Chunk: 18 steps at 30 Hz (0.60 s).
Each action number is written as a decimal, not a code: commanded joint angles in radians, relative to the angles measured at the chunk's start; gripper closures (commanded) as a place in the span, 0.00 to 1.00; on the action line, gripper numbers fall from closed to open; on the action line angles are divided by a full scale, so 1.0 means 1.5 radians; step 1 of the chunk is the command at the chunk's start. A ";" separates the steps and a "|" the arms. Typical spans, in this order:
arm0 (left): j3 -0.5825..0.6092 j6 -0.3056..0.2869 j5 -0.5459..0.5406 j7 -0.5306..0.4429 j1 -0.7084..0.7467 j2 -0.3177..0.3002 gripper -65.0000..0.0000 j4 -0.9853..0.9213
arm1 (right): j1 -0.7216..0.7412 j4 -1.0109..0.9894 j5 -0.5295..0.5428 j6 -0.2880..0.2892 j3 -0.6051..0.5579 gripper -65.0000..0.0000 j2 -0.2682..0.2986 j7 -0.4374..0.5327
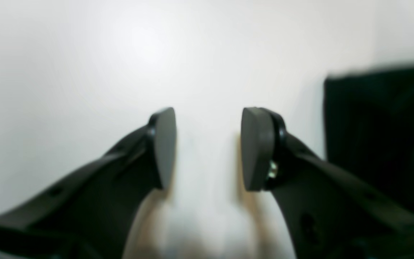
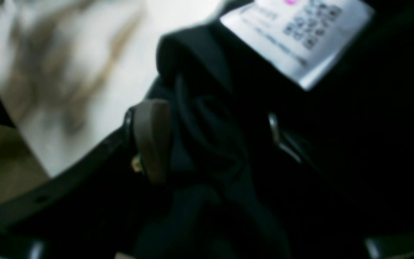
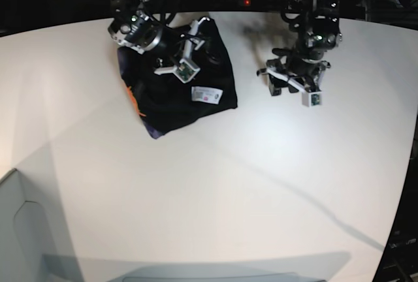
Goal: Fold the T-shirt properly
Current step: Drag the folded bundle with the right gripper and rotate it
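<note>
The black T-shirt [image 3: 176, 96] lies as a folded bundle at the back left of the table, with an orange print [image 3: 132, 96] at its left edge and a white tag [image 3: 204, 94] on top. My right gripper [image 3: 194, 53] is above its far part. In the right wrist view the fingers [image 2: 153, 140] stand wide apart, open, with a bunched fold of black cloth [image 2: 207, 144] between them and the tag [image 2: 297, 36] just beyond. My left gripper [image 1: 208, 147] hangs open and empty over bare table, to the right of the shirt [image 1: 372, 126] in the base view [image 3: 287, 81].
The white table [image 3: 215, 184] spreads wide in front of both arms, with its curved far edge close behind them. A pale bin or panel [image 3: 19, 230] sits at the near left corner. Dark equipment stands behind the table.
</note>
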 commanded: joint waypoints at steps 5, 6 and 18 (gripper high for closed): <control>-0.079 -0.003 -0.008 -0.010 0.027 0.019 0.55 0.051 | -0.008 0.106 0.021 0.000 0.038 0.47 -0.011 0.028; -0.089 -0.003 -0.008 -0.010 0.027 0.019 0.55 0.051 | -0.008 0.120 0.021 0.000 0.038 0.47 -0.011 0.028; -0.186 -0.004 -0.009 -0.010 0.028 0.018 0.55 0.071 | -0.031 0.168 0.021 0.000 0.038 0.47 -0.011 0.028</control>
